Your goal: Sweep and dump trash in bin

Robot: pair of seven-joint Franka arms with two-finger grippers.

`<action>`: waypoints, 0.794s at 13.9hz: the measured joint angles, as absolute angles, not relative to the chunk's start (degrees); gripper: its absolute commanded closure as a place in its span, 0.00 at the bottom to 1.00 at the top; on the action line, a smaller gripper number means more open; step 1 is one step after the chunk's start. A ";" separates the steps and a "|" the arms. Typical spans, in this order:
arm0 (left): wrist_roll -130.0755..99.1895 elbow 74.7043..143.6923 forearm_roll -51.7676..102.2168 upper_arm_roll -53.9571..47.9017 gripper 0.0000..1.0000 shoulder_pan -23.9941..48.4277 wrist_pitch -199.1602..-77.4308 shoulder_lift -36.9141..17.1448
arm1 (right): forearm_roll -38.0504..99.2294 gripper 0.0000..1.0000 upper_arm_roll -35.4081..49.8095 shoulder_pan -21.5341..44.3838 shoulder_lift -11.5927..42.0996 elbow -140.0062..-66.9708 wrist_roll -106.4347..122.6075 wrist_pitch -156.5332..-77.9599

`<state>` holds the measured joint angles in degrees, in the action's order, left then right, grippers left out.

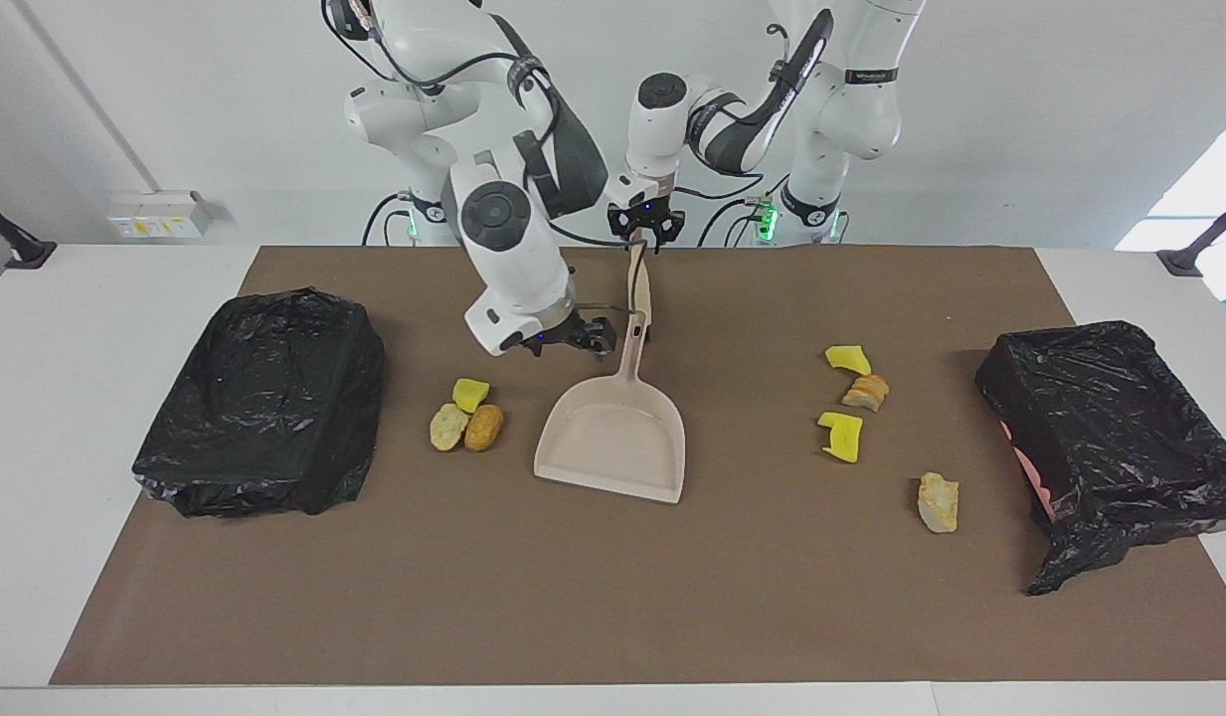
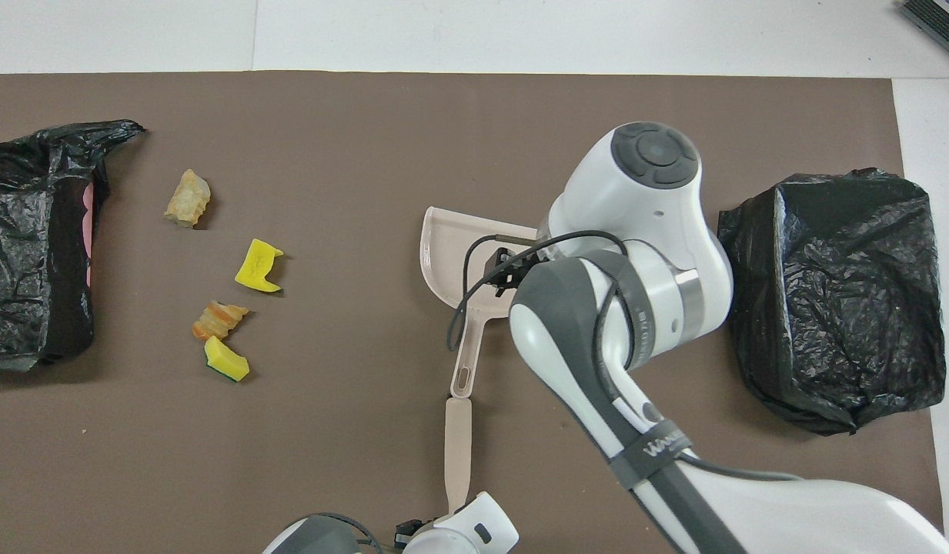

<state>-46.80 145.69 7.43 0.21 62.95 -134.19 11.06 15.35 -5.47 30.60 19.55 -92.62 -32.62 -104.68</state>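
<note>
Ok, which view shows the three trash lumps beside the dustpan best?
The facing view: all three trash lumps lie in plain sight between the dustpan and the black bin. In the overhead view the right arm covers them completely.

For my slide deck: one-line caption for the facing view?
Left pincer at flat beige brush handle, right pincer beside beige plastic dustpan.

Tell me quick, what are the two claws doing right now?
Left claw: at the stick's end; whether it grips cannot be told.
Right claw: open, empty, beside the dustpan.
</note>
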 measured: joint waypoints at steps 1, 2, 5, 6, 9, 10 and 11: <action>-46.80 145.74 7.43 0.26 1.00 62.95 -134.18 11.06 | 15.76 0.00 -5.46 31.82 20.54 -92.54 -34.10 -105.74; -46.77 145.77 7.43 0.30 1.00 62.95 -134.16 11.06 | 16.79 0.00 -5.44 32.66 21.48 -92.51 -34.55 -107.30; -46.76 145.77 7.43 0.43 1.00 62.95 -134.08 11.06 | 20.10 0.00 -5.36 35.19 24.23 -92.68 -34.56 -111.34; -46.76 145.76 7.43 0.53 1.00 62.94 -133.77 11.08 | 20.23 0.00 -5.36 35.79 24.85 -92.96 -34.58 -111.54; -46.41 145.67 7.43 1.19 1.00 62.20 -130.61 11.53 | 20.35 0.00 -5.37 36.14 25.25 -94.92 -34.58 -111.54; -45.96 145.66 7.43 1.37 1.00 61.87 -129.84 11.71 | 20.40 0.00 -5.37 36.14 25.14 -95.85 -34.58 -111.54; -45.44 145.65 7.43 1.62 1.00 61.44 -129.03 11.91 | 20.49 0.00 -5.37 36.14 24.97 -96.70 -34.58 -111.54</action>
